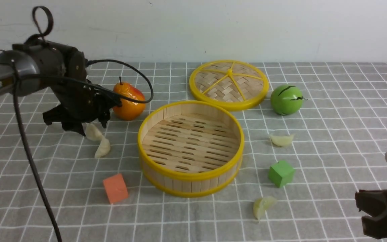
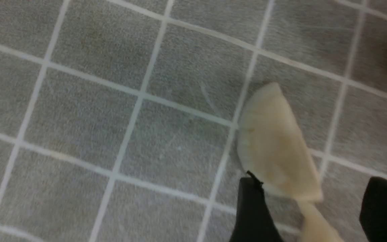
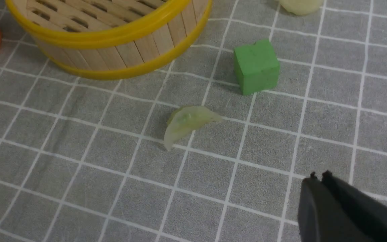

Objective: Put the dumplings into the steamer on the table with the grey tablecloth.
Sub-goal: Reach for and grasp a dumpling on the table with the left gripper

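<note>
**Table** (image 1: 348, 101): covered by the grey tablecloth (image 1: 29, 188), which has a white grid and is lightly wrinkled. The far edge meets a white wall.

**Steamer** (image 1: 190, 178): stands at the table's centre with its open top upward. Cloth shows around its near, left and right sides.

**Lid** (image 1: 228, 84): a flat woven disc with yellow spokes, toward the far edge. Its rim is just beside the steamer's far rim.

**Dumplings**: all four are outside the steamer.
- The first dumpling (image 1: 93, 131) and second dumpling (image 1: 102, 148) touch end to end on the steamer's left.
- The third dumpling (image 1: 281, 139) lies on the steamer's right, with open cloth between.
- The fourth dumpling (image 1: 263, 205) is greenish and lies toward the near edge.

**Left gripper** (image 2: 316, 208): hangs over the first dumpling with its jaws spread and nothing clamped. One finger (image 2: 252, 208) is at that dumpling's edge.

**Right gripper** (image 3: 317, 178): sits by the near right corner with its jaws closed together on nothing, well apart from the fourth dumpling.

**Orange fruit** (image 1: 129, 101): lies beyond the steamer's left side, just beside the left gripper.

**Green fruit** (image 1: 286, 99): lies just beside the lid, on its right.

**Orange cube** (image 1: 115, 188): sits near the steamer's near-left side.

**Green cube** (image 1: 281, 173): sits between the third and fourth dumplings.
</note>
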`<state>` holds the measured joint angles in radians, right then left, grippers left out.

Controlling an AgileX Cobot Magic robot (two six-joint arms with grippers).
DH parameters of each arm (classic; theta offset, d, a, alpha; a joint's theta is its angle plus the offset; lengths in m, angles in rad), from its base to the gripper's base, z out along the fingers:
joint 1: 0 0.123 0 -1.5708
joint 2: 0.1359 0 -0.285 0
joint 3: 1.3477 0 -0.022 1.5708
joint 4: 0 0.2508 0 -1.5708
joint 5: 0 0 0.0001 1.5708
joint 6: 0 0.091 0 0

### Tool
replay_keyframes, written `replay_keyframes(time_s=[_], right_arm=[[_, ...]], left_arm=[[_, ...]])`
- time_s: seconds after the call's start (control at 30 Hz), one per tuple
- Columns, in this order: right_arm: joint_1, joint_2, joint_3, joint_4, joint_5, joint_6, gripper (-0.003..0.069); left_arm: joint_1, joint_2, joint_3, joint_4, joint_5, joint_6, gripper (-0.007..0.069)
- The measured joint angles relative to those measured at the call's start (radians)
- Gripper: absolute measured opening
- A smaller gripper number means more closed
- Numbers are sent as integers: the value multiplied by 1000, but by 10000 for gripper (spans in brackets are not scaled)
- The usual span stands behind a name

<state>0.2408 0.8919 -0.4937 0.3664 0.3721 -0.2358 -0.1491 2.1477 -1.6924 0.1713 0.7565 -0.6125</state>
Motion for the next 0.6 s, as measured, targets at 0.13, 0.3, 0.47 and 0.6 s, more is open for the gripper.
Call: replay_keyframes(time_s=[0.13, 0.3, 0.47, 0.6], right_arm=[[0, 8, 0, -3, 0, 0, 12], [0, 8, 0, -2, -1, 0, 12], [0, 8, 0, 0, -3, 0, 16], [0, 8, 0, 0, -4, 0, 22]], left_arm=[[3, 89, -87, 17, 34, -12, 395], [3, 118, -125, 34, 49, -14, 278], [3, 114, -141, 52, 73, -8, 221], [-10, 48, -167, 46, 143, 57, 221]])
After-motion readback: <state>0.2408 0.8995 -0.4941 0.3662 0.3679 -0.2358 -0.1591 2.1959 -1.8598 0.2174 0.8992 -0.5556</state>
